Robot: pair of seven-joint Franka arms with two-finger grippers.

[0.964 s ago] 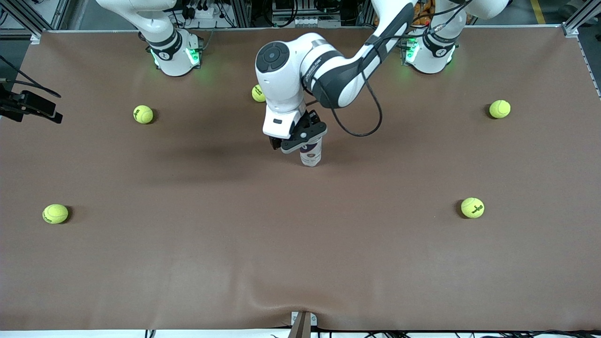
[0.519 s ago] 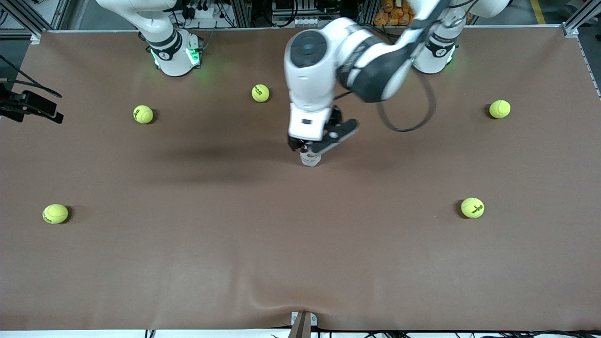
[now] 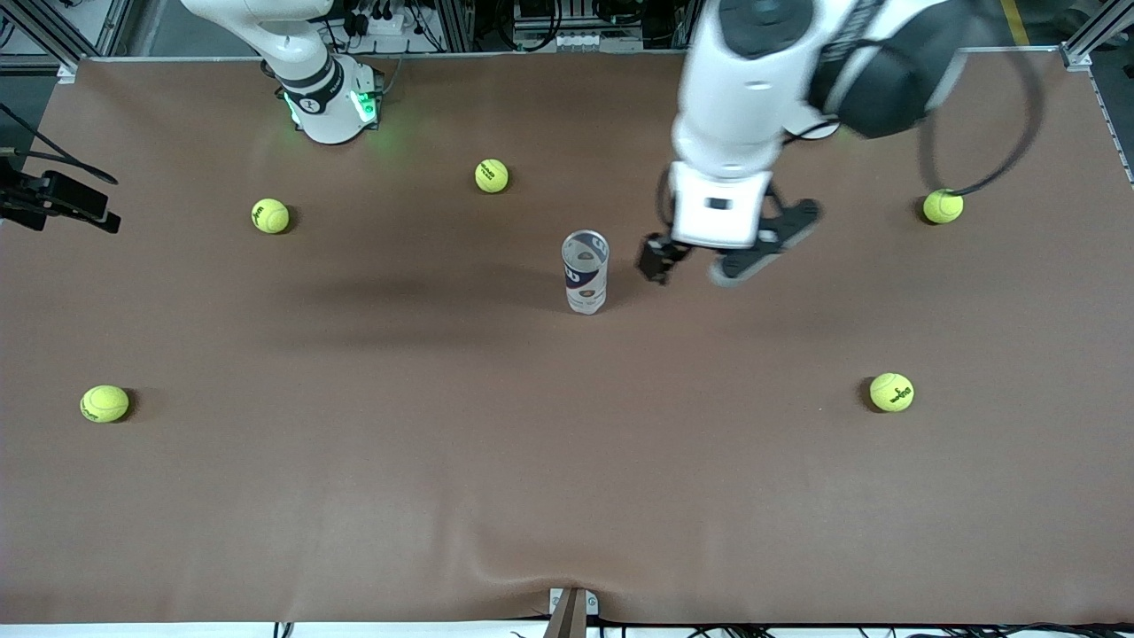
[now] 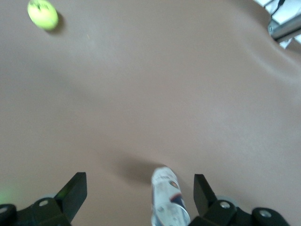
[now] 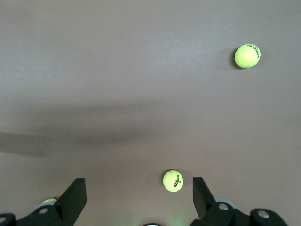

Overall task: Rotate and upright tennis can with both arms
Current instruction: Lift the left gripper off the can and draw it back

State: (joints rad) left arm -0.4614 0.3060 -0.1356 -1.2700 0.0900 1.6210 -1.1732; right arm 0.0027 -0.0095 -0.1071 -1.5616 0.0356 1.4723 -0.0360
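Silvery tennis can (image 3: pixel 585 271) stands upright, apart from the left gripper's (image 3: pixel 704 263) spread fingers (image 3: pixel 656 260).

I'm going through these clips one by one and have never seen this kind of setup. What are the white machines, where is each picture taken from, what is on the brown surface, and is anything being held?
The white machines are two robot arms, each ending in a black two-finger gripper. The big picture comes from a high camera facing them; the other two come from cameras on the arms' wrists.

On the brown table a tennis can stands upright near the middle, with five tennis balls scattered around it.

The left gripper hangs open over the table beside the can, toward the left arm's end, holding nothing. The right gripper, seen at the left edge of the big picture, is open and empty too; that arm waits by its base.
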